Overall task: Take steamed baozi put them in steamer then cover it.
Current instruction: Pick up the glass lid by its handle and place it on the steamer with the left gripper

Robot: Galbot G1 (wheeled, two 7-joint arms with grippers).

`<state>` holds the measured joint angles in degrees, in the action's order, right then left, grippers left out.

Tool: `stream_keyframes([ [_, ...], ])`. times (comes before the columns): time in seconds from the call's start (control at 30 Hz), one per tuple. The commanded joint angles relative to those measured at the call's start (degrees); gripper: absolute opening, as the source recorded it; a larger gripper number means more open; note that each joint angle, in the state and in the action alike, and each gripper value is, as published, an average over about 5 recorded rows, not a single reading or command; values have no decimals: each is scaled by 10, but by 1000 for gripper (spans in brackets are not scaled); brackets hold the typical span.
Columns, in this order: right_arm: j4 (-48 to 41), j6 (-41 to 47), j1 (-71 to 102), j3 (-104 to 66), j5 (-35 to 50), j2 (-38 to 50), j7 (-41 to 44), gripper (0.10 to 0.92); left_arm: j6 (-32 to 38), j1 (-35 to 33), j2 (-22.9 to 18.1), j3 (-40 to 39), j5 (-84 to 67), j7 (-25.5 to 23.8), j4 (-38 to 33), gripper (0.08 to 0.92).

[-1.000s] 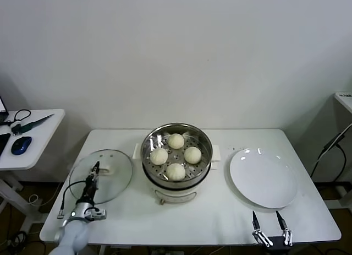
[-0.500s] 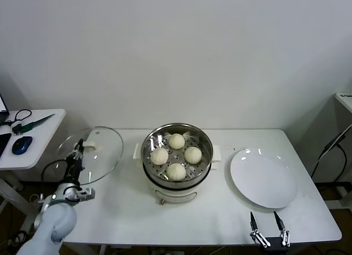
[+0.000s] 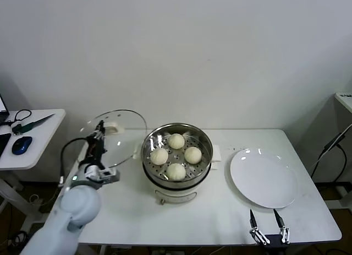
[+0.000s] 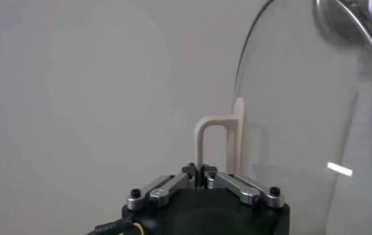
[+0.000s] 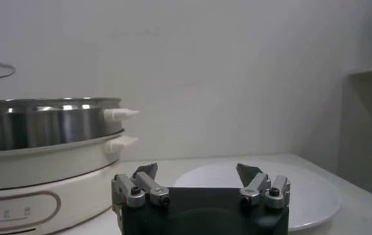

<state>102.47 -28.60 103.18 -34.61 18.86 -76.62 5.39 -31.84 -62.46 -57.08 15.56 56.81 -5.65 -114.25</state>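
Observation:
Four cream-white baozi [image 3: 176,155] lie on the perforated tray inside the shiny steel steamer [image 3: 177,180] at the table's middle. My left gripper [image 3: 100,133] is shut on the cream handle [image 4: 219,137] of the clear glass cover [image 3: 122,135] and holds it tilted in the air, just left of the steamer and above the table. The cover's glass [image 4: 313,121] fills one side of the left wrist view. My right gripper [image 3: 267,222] is open and empty near the table's front edge, below the white plate; it also shows in the right wrist view [image 5: 197,172].
A flat white plate [image 3: 263,178] lies on the table's right part. A side table [image 3: 33,136] with a mouse and cables stands at the far left. The steamer [image 5: 45,124] shows beside the plate [image 5: 313,191] in the right wrist view.
My left gripper lifted the cover off the table at the left, raised it, and carried it right toward the steamer. The right gripper stayed put.

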Motion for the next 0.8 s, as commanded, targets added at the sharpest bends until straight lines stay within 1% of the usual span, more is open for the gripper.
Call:
stream_keyframes([
  [0.03,-1,3,-10,-1,-3,-5,-2,823,-55,4,35,-21,-36,-31,-62,149],
  [0.23,-8,-5,-13,0,0,-3,-3,823,-115,82,-45,-144,63,-94,-63,149],
  [0.37,-14,-12,-15,0,2,-1,-4,823,-131,110,-82,-200,119,-119,-49,149],
  [0.5,-14,-15,-17,0,7,0,-5,823,-132,121,-122,-232,163,-130,-30,149],
  [0.8,-15,-21,-14,-5,21,10,-8,823,-125,95,-252,-276,270,-133,23,149],
])
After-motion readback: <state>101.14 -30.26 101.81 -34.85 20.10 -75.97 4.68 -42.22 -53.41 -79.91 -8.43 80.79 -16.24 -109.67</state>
